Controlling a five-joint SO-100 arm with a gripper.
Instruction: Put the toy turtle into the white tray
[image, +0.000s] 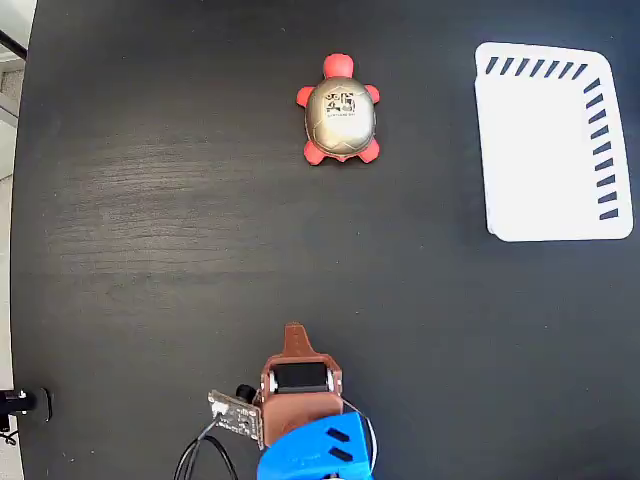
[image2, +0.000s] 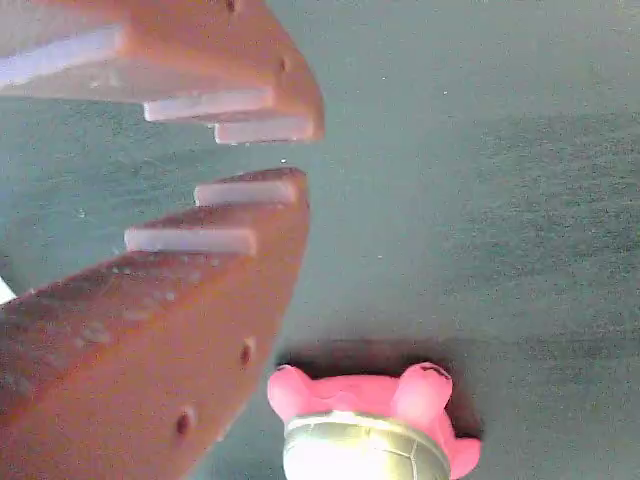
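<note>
Black tabletop (image: 150, 220) w/ nothing on its left side in the fixed view. Moving right: gripper (image: 294, 335) at bottom center, well apart from the toy turtle (image: 340, 122) sitting up top, center. Far right is the white tray (image: 545, 150), empty, well apart from the turtle too. Wrist view has the brown jaws nearly together, just a thin gap at the tips, gripping nothing, and the turtle (image2: 365, 425) peeking in at the bottom edge, prob its rear end but hard to tell. Imo the step now is the reach: spread the jaws wide first, come down over the shell's narrower sides since that dome looks slippery, then squeeze low. Count: 1 turtle, 1 tray, 1 gripper.
</note>
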